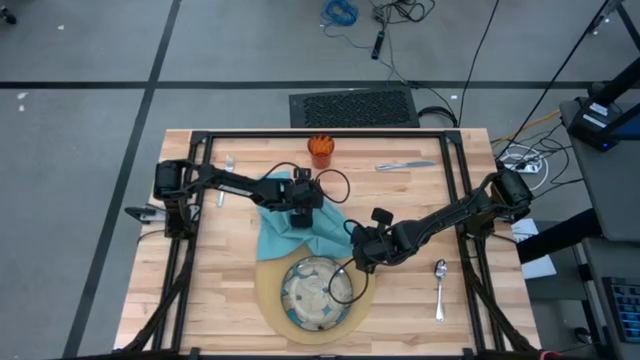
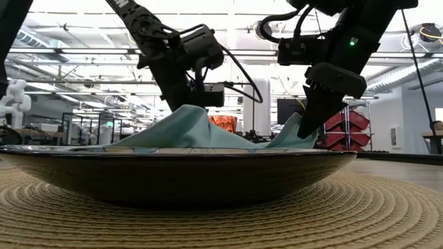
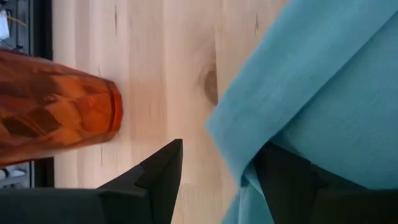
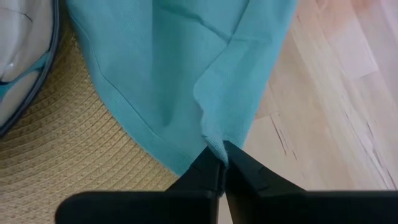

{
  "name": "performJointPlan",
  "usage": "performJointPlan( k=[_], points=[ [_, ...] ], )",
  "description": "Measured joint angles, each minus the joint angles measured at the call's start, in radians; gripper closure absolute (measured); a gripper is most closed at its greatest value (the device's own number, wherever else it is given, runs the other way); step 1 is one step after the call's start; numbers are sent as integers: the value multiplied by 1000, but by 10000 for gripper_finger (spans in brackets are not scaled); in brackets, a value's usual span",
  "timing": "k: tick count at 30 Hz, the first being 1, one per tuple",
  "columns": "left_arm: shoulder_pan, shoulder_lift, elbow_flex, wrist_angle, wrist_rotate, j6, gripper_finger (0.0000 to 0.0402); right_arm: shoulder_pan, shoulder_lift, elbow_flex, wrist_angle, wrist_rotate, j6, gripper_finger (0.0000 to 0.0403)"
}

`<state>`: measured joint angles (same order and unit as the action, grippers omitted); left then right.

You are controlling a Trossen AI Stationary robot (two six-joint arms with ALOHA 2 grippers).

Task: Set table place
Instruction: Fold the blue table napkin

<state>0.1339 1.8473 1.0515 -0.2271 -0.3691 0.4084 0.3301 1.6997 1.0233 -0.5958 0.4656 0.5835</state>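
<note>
The teal napkin (image 1: pixel 290 228) lies bunched on the table (image 1: pixel 200 300), its near part over the tan mat (image 1: pixel 270 300) behind the blue-green dish (image 1: pixel 318 292). My left gripper (image 3: pixel 224 146) stands open at the napkin's far edge, slanting down, and the cloth rises to a peak (image 2: pixel 190 111) there. My right gripper (image 4: pixel 222 162) is shut on the napkin's right end. The orange cup (image 1: pixel 320 150) stands at the far edge. The knife (image 1: pixel 405 165), fork (image 1: pixel 228 165) and spoon (image 1: pixel 440 285) lie flat on the wood. My left gripper has the napkin's hemmed edge (image 3: pixel 239 158) between its open fingers, and the cloth lies against the inner side of one finger (image 3: pixel 292 180). The other finger stands clear over bare wood. My right gripper pinches a bunched corner of the napkin (image 4: pixel 214 144) between its two fingertips, slanting down from the table's right. The cloth there is lifted (image 2: pixel 294 135) and runs down slack over the mat.
The cup (image 3: pixel 56 112) stands close beyond my left gripper, with bare wood between. The dish sits on the mat at the table's near edge, just near of both grippers. Black frame rails (image 1: pixel 320 134) run along the far edge and both sides.
</note>
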Motion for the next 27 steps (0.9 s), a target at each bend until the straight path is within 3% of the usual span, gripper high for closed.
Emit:
performJointPlan(
  k=[12, 19, 23, 27],
  points=[
    [3, 20, 0, 19, 44, -5, 263, 6, 0, 0, 10, 1, 0, 403],
    [-1, 18, 2, 23, 21, -18, 389, 6, 0, 0, 13, 5, 0, 403],
    [-23, 18, 39, 13, -14, -35, 400, 6, 0, 0, 10, 18, 0, 403],
    [-66, 14, 105, -75, -86, -32, 401, 15, -49, 0, -51, 99, 6, 403]
  ],
)
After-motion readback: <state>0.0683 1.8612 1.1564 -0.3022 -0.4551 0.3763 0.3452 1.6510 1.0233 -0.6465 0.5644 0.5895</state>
